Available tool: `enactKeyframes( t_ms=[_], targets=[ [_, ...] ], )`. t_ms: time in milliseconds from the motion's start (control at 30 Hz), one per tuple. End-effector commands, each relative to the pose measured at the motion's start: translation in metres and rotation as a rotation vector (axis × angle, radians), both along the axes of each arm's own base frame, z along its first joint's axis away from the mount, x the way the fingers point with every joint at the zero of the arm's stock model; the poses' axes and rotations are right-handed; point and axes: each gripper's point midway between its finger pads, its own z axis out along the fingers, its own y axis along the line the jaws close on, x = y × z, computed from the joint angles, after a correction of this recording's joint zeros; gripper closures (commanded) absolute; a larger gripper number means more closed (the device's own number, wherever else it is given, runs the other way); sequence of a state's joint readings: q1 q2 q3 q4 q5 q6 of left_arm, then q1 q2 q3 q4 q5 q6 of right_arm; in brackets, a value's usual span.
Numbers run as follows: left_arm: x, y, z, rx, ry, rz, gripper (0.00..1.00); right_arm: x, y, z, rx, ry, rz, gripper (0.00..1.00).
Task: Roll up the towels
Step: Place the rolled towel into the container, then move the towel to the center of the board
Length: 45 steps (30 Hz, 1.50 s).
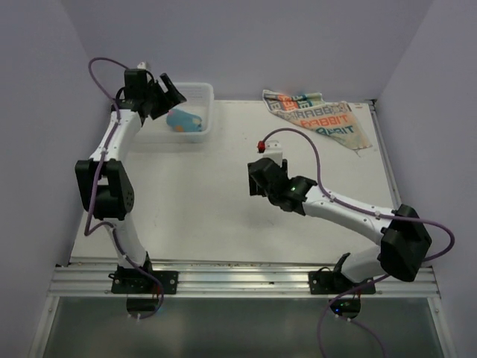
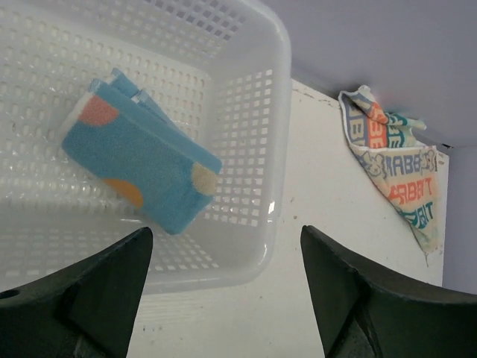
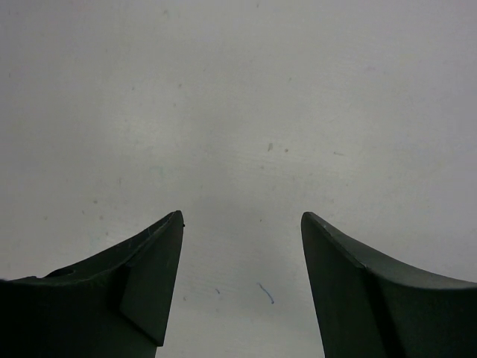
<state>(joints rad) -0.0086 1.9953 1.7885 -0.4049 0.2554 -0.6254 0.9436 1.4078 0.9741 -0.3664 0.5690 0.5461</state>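
Observation:
The light blue dotted towel (image 1: 185,121) lies folded or rolled inside the white slatted basket (image 1: 205,130); it also shows in the left wrist view (image 2: 138,160). The cream "RABBIT" towel (image 1: 317,115) lies spread and rumpled on the table at the back right, and shows in the left wrist view (image 2: 395,171). My left gripper (image 1: 165,91) hovers open and empty over the basket. My right gripper (image 1: 258,179) is open and empty over bare table at mid-table (image 3: 242,220), well short of the cream towel.
The basket (image 2: 276,112) stands at the table's back left against the wall. Pale walls close the table on the left, back and right. A metal rail (image 1: 246,280) with both arm bases runs along the near edge.

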Motion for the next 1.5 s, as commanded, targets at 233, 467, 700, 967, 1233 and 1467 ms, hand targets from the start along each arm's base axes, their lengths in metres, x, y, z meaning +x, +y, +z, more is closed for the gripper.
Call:
enactKeyframes(
  t_ms=[233, 467, 700, 967, 1233, 1467],
  targets=[
    [-0.105, 0.008, 0.161, 0.227, -0.401, -0.013, 0.14, 0.144, -0.086, 0.067, 0.024, -0.111, -0.357, 0.36],
    [-0.176, -0.026, 0.097, 0.283, -0.407, -0.078, 0.14, 0.261, -0.151, 0.052, 0.061, -0.082, -0.566, 0.52],
    [-0.200, -0.021, 0.043, 0.377, -0.330, -0.103, 0.12, 0.328, -0.206, -0.014, 0.071, 0.042, -0.683, 0.48],
    [-0.195, -0.039, 0.031, 0.358, -0.291, -0.175, 0.12, 0.337, -0.244, -0.060, 0.113, 0.099, -0.806, 0.44],
    [-0.195, -0.039, 0.026, 0.374, -0.274, -0.173, 0.13, 0.338, -0.246, -0.094, 0.139, 0.170, -0.790, 0.61],
    [-0.196, -0.041, 0.027, 0.366, -0.277, -0.179, 0.13, 0.326, -0.231, -0.098, 0.188, 0.196, -0.714, 1.00]
  ],
)
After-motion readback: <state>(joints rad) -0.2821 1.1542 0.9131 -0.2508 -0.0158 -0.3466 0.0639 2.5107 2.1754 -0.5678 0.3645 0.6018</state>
